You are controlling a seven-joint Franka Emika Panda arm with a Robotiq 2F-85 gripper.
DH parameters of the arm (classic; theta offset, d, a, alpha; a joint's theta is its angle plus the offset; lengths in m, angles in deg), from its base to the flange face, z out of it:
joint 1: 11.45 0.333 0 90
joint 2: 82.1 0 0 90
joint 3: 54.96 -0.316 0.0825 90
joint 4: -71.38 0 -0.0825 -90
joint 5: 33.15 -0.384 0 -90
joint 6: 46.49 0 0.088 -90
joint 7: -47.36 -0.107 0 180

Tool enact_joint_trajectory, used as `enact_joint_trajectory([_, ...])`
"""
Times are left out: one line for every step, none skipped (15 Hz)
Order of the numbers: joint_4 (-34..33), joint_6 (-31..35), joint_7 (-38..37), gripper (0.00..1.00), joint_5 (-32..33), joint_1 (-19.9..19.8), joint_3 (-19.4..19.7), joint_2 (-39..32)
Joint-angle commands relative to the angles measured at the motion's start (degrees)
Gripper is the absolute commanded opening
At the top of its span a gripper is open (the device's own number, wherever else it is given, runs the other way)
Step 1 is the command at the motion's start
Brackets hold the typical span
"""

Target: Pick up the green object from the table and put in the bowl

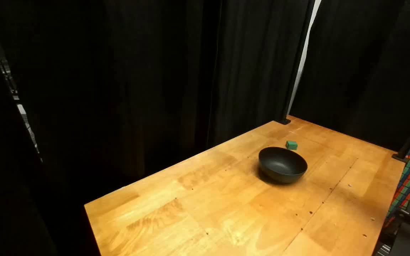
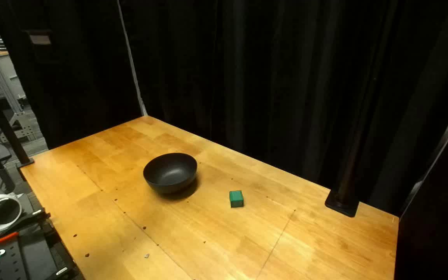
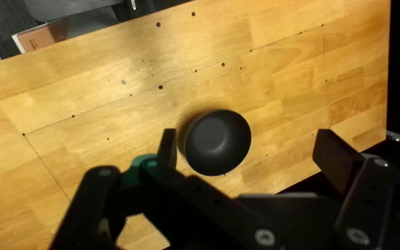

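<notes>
1. Wrist view: our gripper is above the table with its fingers wide apart and nothing held between them. The bowl shows through the gap, so a straight descent from here would probably meet the bowl, not the piece we want.

2. The green object rests on the table near the bowl, not touching it, as an exterior view shows us. With so wide a spread, one finger could catch the rim while reaching around the piece, sliding or tipping the bowl.

3. In the wrist view the green object seems mostly hidden behind the finger at picture left, only a patch of its colour showing. Lining up half-blind, we might set a fingertip on top of it or knock it sideways.

4. Only one exterior view shows the gripper, dark against the curtain, so we can hardly check its height there. Misjudging it, we could press into the table or close over nothing.

5. The green object is small; an off-centre or corner grip may let it twist out on the lift. Letting go too high could then bounce it off the bowl's wall and out.
</notes>
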Motion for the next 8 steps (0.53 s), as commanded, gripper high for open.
enact_joint_trajectory([-0.42,-0.26,0.89,1.0,-0.8,-1.88,-1.36,-0.41])
enact_joint_trajectory([-0.64,-0.26,0.89,1.0,-0.8,-1.88,-1.35,-0.31])
enact_joint_trajectory([-0.77,-0.27,0.89,1.0,-0.8,-1.87,-1.33,-0.1])
enact_joint_trajectory([-0.87,-0.27,0.89,1.0,-0.8,-1.86,-1.33,-0.02])
enact_joint_trajectory([-0.9,-0.27,0.89,1.0,-0.8,-1.86,-1.32,-0.01])
enact_joint_trajectory([-0.9,-0.27,0.89,1.0,-0.8,-1.86,-1.33,-0.01])
enact_joint_trajectory([-0.9,-0.27,0.89,1.0,-0.8,-1.86,-1.33,-0.03])
enact_joint_trajectory([-0.9,-0.27,0.89,1.0,-0.8,-1.86,-1.33,-0.02])
